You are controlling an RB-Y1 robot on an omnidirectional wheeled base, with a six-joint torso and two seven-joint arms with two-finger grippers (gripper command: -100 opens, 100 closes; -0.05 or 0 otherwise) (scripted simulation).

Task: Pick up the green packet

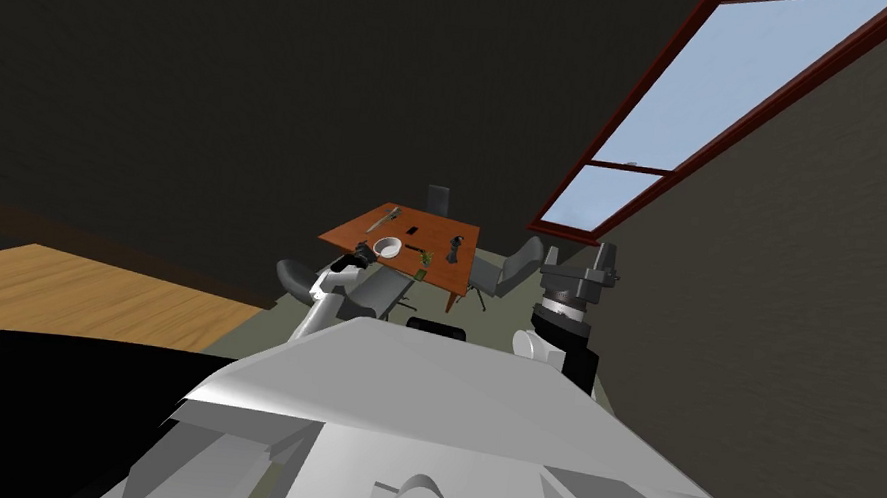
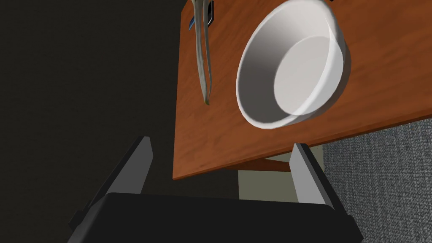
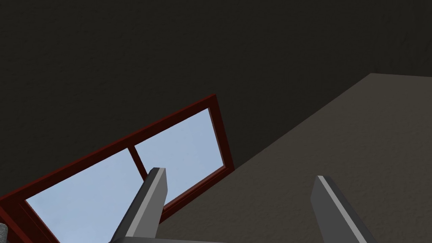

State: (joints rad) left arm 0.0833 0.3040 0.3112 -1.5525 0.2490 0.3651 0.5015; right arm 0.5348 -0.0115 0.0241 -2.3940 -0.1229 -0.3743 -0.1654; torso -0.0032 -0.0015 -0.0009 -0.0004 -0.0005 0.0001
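White bowl (image 2: pixel 291 63), reddish-brown wood-grain table (image 2: pixel 379 84), grey speckled carpet (image 2: pixel 379 177).

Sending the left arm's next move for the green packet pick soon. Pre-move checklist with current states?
1. Left gripper open: ok, fingers apart with nothing between them.
2. Green packet located: ok, at the near edge of the table in the head view.
3. Left gripper lined up on the packet: not ok, it points at the white bowl and a grey utensil beside it.
4. How the packet lies: cannot tell, too small.
5. Right gripper out of the way: ok, raised off to the right of the table, open.
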